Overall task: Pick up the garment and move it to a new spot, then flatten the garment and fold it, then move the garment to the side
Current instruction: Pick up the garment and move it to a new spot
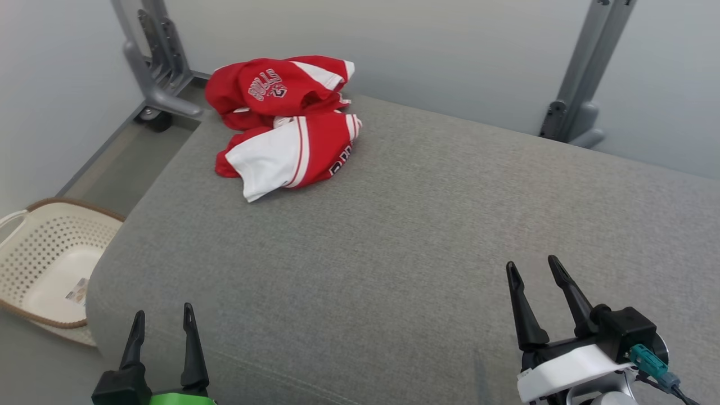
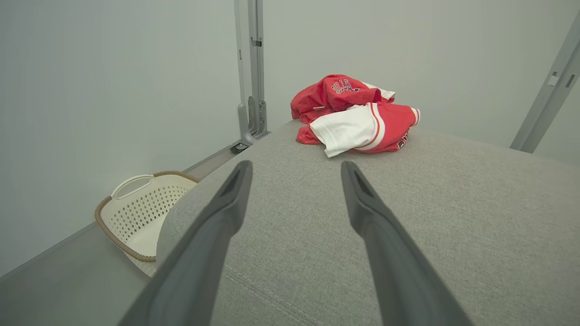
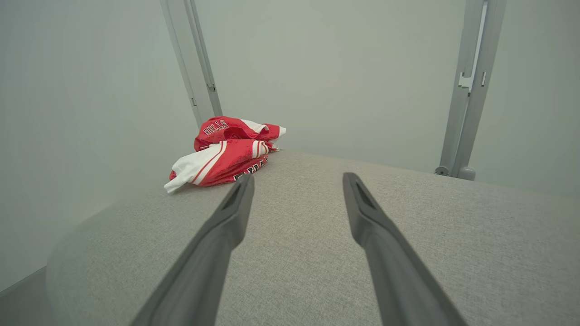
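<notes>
Garment (image 1: 315, 146) is lying crumpled far left, appearing soft, light; best pinched at a raised fold. Both arms' jaws are standing wide, empty.

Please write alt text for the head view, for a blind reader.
A crumpled red and white garment lies at the far left of a grey cushion. The left gripper and right gripper are open and empty near the front edge; a cream basket sits on the floor, left.

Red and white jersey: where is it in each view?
Head view: jersey upper left, on the grey cushion's far corner.
Left wrist view: jersey top centre, at the far edge.
Right wrist view: jersey left of centre.
Shared landmark: grey post behind it.
</notes>
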Tool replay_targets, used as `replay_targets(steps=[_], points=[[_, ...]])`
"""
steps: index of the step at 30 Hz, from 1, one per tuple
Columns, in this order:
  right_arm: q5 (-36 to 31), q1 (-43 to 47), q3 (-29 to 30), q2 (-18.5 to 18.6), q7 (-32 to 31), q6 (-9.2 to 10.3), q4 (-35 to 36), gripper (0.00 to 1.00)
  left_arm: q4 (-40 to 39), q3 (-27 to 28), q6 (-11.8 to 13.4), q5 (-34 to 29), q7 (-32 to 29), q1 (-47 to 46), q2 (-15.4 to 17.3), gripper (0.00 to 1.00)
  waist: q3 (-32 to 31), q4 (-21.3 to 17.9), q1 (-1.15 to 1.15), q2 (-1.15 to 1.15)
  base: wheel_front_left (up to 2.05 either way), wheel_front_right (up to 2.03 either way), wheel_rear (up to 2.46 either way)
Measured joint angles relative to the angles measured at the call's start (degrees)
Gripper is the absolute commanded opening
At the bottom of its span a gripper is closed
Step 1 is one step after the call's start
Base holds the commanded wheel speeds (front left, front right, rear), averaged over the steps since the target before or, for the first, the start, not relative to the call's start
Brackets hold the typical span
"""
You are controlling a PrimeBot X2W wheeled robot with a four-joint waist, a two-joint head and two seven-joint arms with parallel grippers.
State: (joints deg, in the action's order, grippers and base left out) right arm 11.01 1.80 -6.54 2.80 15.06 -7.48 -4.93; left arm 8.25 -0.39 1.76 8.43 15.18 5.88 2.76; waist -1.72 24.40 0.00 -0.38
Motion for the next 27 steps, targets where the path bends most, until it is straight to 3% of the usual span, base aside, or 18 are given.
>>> replay_targets(steps=[9, 18, 23, 27], points=[[-0.02, -0.77, -0.69, -0.05, 0.00, -0.01, -0.47, 1.00, -1.36, -0.20, 0.74, 0.60, 0.00, 0.59, 0.00, 1.00, 0.42, 4.53, 0.00, 0.00, 0.00, 0.00, 0.00], [-0.90, -0.69, 0.48, -0.04, 0.00, -0.01, 0.05, 1.00, -1.40, -0.38, 0.23, 0.00, 0.00, -1.71, 0.00, 1.00, 1.92, 3.83, 0.00, 0.00, 0.00, 0.00, 0.00], [-2.23, -1.69, 0.55, -0.04, 0.00, -0.01, 0.59, 1.00, -1.33, -0.12, -0.80, -0.74, 0.00, -6.49, 0.18, 1.00, 3.72, 2.83, 0.00, 0.00, 0.00, 0.00, 0.00], [-4.45, -4.08, 0.94, -0.07, 0.00, -0.01, 1.37, 1.00, 1.15, 0.81, -3.04, -0.56, 0.00, -16.36, 2.21, 1.00, 6.89, 1.25, 0.00, 0.00, 0.00, 0.00, 0.00]])
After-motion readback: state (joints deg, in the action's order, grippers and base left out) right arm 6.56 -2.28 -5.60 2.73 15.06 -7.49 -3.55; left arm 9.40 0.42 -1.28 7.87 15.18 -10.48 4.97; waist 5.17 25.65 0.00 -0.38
